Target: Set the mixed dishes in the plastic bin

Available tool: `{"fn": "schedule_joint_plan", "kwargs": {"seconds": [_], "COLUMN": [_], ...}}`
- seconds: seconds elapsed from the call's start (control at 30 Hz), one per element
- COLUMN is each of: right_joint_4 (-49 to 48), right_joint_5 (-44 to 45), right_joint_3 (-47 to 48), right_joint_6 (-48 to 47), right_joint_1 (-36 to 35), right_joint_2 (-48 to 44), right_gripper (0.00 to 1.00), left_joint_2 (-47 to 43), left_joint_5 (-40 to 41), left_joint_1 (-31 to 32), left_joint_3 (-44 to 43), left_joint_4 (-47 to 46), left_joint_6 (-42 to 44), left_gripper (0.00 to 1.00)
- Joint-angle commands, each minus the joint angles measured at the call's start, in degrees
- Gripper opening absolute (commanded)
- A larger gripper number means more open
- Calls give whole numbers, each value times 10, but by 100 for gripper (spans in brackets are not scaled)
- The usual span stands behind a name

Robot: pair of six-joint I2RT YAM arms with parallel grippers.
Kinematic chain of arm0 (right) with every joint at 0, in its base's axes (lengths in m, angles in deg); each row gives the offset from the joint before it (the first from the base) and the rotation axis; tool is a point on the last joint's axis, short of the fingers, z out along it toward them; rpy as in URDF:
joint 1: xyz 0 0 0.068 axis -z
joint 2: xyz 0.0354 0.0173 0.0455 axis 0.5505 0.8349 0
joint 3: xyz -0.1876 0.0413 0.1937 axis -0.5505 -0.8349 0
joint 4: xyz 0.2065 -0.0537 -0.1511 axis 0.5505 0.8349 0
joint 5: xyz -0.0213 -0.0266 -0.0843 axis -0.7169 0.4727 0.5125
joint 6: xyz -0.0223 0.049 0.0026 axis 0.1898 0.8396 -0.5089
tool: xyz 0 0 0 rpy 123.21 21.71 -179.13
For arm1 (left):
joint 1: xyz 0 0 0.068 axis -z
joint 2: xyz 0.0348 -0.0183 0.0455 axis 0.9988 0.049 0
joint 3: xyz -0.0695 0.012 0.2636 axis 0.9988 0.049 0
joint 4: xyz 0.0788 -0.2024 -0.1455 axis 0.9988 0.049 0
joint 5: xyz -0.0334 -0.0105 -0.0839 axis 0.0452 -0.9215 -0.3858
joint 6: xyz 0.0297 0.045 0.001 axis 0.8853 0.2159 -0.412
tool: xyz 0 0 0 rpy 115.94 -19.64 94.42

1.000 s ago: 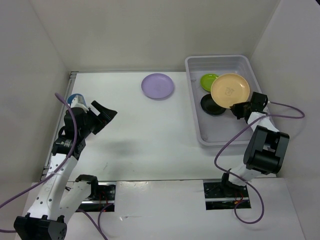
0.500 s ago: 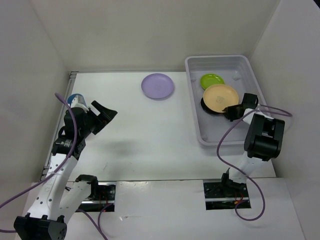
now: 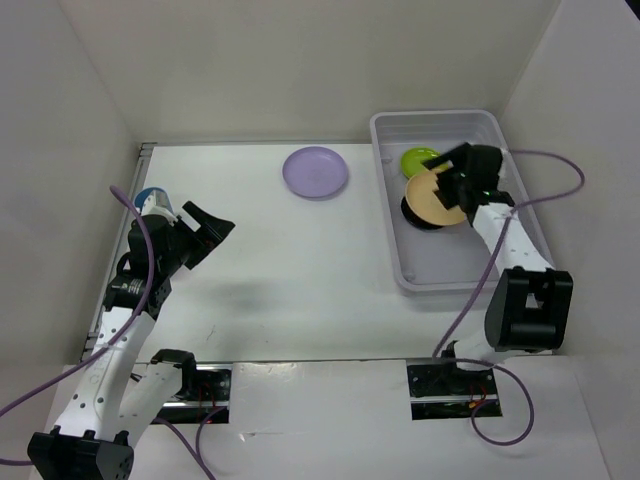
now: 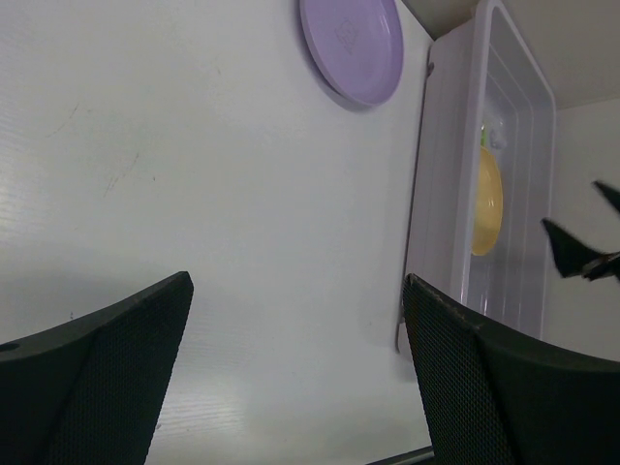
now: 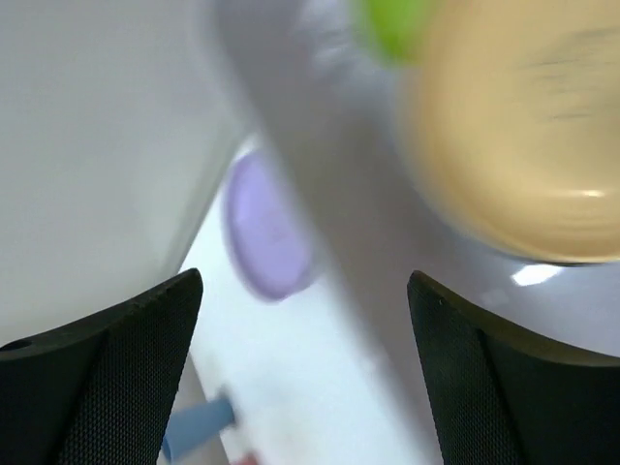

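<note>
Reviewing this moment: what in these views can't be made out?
Top view: black plate mostly covered by the orange plate.
Top view: blue cup largely hidden behind the left arm.
Right wrist view: blur smears everything; plate markings unreadable.
Left wrist view: green plate only a sliver behind the bin wall.

Whole view motion-blurred. Right gripper (image 5: 302,281): two dark mesh-textured fingers (image 5: 107,378) at the lower corners, spread wide, nothing between them. Translucent pale-lavender plastic bin (image 5: 320,184): its wall crosses as a diagonal band from top centre to lower right. Inside the wall, a pale-orange round plastic plate (image 5: 523,126). A lime-green round plate (image 5: 387,24) shows past its edge; contact unclear. Outside, just beside the wall, a lavender round plastic plate (image 5: 262,232) lies flat on the white table (image 5: 276,373). Small blue item (image 5: 199,428), too blurred to identify.
</note>
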Motion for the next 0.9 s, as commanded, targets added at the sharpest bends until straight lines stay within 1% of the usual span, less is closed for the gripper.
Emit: {"fn": "schedule_joint_plan", "kwargs": {"seconds": [0.0,0.03,0.07,0.13,0.2,0.23,0.3,0.33,0.37,0.43,0.47,0.57,0.63,0.7,0.8,0.87], "right_joint_4": [-7,-12,-12,-36,-62,-126,-191,-240,-249,-249,-257,-296,-296,-291,-291,-275], "right_joint_5": [31,31,23,15,22,29,50,58,65,89,103,163,208,226,226,233], "right_joint_3": [87,126,146,183,184,146,94,88,88,115,115,120,128,144,159,184], "right_joint_6": [-41,-41,-41,-22,18,73,139,167,209,242,275,329,348,381,422,422], "right_joint_1": [-145,-179,-243,-299,-355,-368,-393,-398,-403,-411,-420,-431,-432,-425,-407,-399], "right_joint_2": [-18,1,51,104,154,162,186,197,211,255,267,297,311,338,375,402], "right_gripper": [91,91,91,91,87,85,82,82,82,82,82,80,79,79,79,79], "left_joint_2": [-6,-6,-6,-6,-6,-6,-6,-6,-6,-6,-6,-6,-1,-1,-1,-1], "left_joint_5": [-5,-5,-5,-5,-5,-5,0,0,0,0,0,-5,-5,-5,-5,-5], "left_joint_1": [1,1,1,1,1,1,1,1,1,1,1,1,1,1,1,1], "left_joint_3": [-23,-23,-23,-23,-23,-23,-23,-23,-23,-23,-23,-29,-29,-34,-34,-34], "left_joint_4": [-22,-22,-22,-22,-22,-22,-16,-16,-16,-16,-16,-21,-21,-21,-21,-16], "left_joint_6": [5,5,5,5,5,5,5,5,5,5,5,5,10,10,10,10], "left_gripper": [95,95,95,95,95,95,95,95,95,95,95,95,95,95,95,95]}}
